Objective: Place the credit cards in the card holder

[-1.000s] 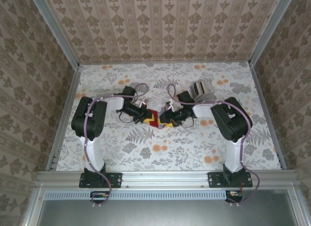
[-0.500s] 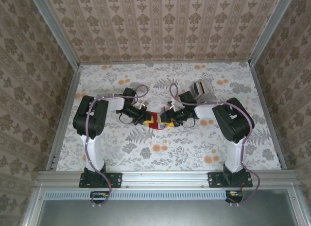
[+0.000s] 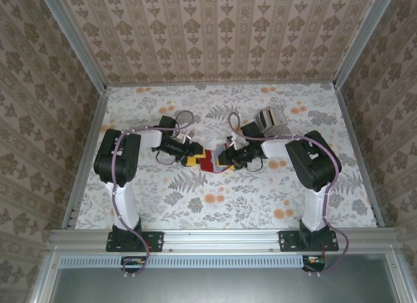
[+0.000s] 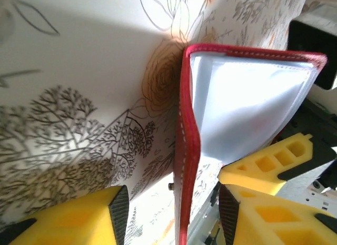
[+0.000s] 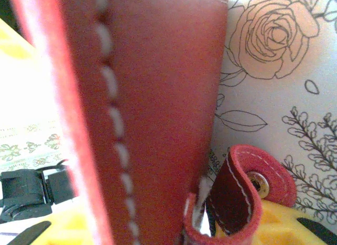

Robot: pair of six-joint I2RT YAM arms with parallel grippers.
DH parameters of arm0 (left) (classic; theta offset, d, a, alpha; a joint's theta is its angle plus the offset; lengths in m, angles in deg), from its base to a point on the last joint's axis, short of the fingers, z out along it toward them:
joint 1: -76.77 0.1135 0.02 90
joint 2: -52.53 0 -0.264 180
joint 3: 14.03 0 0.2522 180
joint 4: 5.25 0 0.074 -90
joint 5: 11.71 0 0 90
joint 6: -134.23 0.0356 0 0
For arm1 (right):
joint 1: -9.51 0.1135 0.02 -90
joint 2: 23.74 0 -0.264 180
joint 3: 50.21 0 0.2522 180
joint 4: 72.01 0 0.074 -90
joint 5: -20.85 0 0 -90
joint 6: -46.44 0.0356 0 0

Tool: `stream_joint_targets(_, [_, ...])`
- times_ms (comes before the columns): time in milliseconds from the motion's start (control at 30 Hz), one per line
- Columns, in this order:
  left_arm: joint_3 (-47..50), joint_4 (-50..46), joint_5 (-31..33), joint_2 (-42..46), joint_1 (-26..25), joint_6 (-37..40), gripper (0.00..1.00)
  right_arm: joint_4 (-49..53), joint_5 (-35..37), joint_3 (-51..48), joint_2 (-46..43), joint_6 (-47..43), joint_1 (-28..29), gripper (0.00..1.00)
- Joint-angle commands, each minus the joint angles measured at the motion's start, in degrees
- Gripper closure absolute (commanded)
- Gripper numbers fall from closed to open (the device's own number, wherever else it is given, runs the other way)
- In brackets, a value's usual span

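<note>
The red card holder (image 3: 207, 161) lies open at the middle of the floral table (image 3: 260, 192), between 2 grippers — its pale inner pocket spread, any card inside impossible to make out. The left gripper (image 4: 172, 203) has its yellow fingers apart, 1 cover's edge between them. The right gripper (image 3: 222, 161) meets the other cover by the snap tab (image 5: 247, 197); whether it pinches cannot be told. A clear box (image 3: 270, 119) sits behind, well apart — contents unreadable.

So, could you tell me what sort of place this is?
Probably a purpose-built robot test enclosure, not a real room: aluminium frame rails edge it, wallpapered panel walls box it in, and the floral tabletop fills its floor.
</note>
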Motion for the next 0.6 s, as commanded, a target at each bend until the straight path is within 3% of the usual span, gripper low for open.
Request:
stream_joint_targets(0, [0.70,1.00,-0.57,3.39,2.50,0.43,0.43,6.19,2.80,0.73,0.19,-3.01,0.28,0.58])
stream_joint_targets(300, [-1.71,-3.66,-3.04,13.59,9.63,-1.06,0.22,11.99,6.70,2.81,-2.53,-6.20,1.32,0.56])
stream_joint_targets(400, [-2.29,-0.23,-3.76,15.93,8.47,-6.13,0.21,11.69,7.00,3.21,-3.20,-6.53,2.15,0.51])
stream_joint_targets(567, [-3.27,6.20,-0.59,15.84,0.93,-13.07,0.31,12.41,7.44,4.93,-2.65,-6.93,3.43,0.48])
